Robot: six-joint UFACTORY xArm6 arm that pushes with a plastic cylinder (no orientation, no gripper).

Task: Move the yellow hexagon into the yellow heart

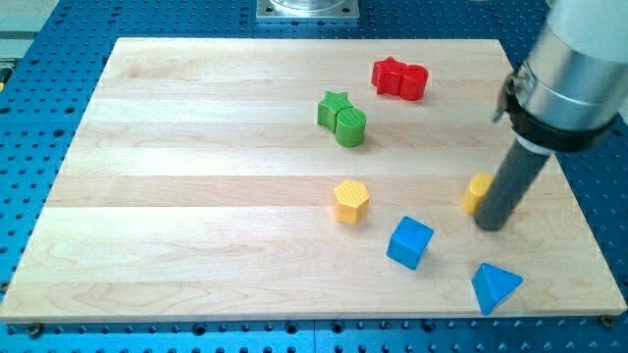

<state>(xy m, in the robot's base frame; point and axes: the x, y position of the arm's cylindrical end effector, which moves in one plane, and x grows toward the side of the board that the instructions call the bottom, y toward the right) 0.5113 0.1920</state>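
Note:
The yellow hexagon (350, 201) lies on the wooden board (196, 196), a little right of its middle. The yellow heart (477, 192) lies further toward the view's right, and the rod hides most of it. My tip (491, 225) rests on the board right against the heart's right and lower side, well to the right of the hexagon.
A blue cube (409, 242) lies below and right of the hexagon. A blue triangle (494, 286) is near the board's bottom right edge. A green star (333, 107) and a green rounded block (350, 126) touch each other above the hexagon. Two red blocks (399, 78) sit near the top.

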